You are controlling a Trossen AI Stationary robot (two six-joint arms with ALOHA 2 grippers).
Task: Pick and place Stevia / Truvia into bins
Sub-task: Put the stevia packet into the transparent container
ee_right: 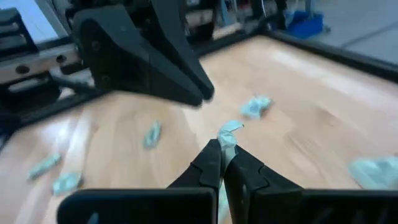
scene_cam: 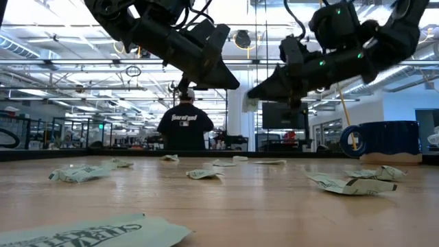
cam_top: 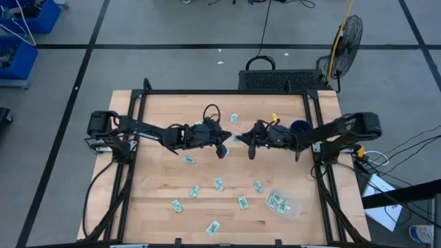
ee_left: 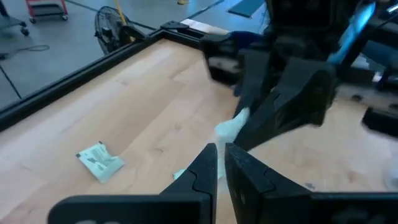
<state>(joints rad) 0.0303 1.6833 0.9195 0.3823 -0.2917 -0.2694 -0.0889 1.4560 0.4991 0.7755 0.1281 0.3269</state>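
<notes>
My right gripper [ee_right: 222,149] hangs above the table's middle, shut on one pale green-white Stevia sachet [ee_right: 229,132]; the left wrist view shows the same sachet [ee_left: 233,126]. My left gripper [ee_left: 221,154] faces it closely from the table's left, a narrow gap between its fingers and nothing in it. Seen from above, the two grippers [cam_top: 224,147] [cam_top: 242,138] nearly meet. Several more sachets [cam_top: 218,183] lie flat on the wood. The clear bin [cam_top: 282,204] stands at the near right with sachets inside. My right gripper pinches one end of the sachet [ee_right: 226,144] between its two fingertips. The fingers come nearly level from the table's right. The rest of the sachet sticks out beyond the tips, crumpled and lifted clear of the table.
A dark blue mug [cam_top: 300,128] stands at the table's right side behind my right arm. Loose sachets are scattered over the near half of the table [cam_top: 194,191] [cam_top: 212,227], and one lies far back [cam_top: 234,118]. A person stands in the room beyond the table [scene_cam: 186,123].
</notes>
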